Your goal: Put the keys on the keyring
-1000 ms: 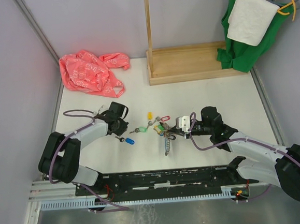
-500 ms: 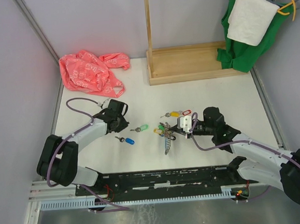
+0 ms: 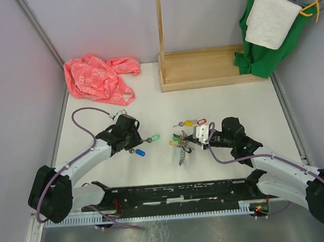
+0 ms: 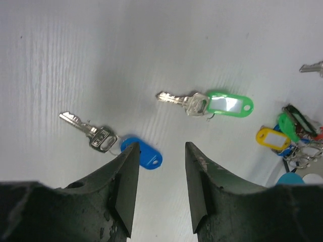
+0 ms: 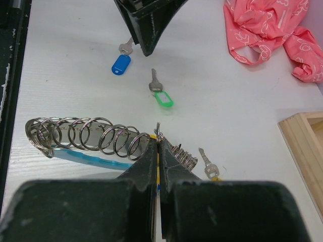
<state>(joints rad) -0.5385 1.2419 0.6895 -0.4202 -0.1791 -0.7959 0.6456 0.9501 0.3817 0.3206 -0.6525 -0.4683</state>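
Keys (image 3: 140, 152) lying flat may skid from the jaws

Left gripper (image 4: 160, 148), spread and empty, hovers over the blue-tagged key (image 4: 144, 154). Its thin tag could slide away or knock the green-tagged key (image 4: 222, 104) nearby. Right gripper (image 5: 157, 143), pressed together, pinches the keyring (image 5: 86, 133) mid-table. Yellow- and red-tagged keys lie beyond; the table's near edge is close.

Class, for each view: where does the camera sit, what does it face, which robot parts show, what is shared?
Top: above and behind, facing down on the table; both arms show.
Left wrist: looks down at the green-tagged key and blue-tagged key; open fingers show.
Right wrist: looks across the table at the left gripper; shut fingers grip the keyring.
Shared: the green-tagged and blue-tagged keys.
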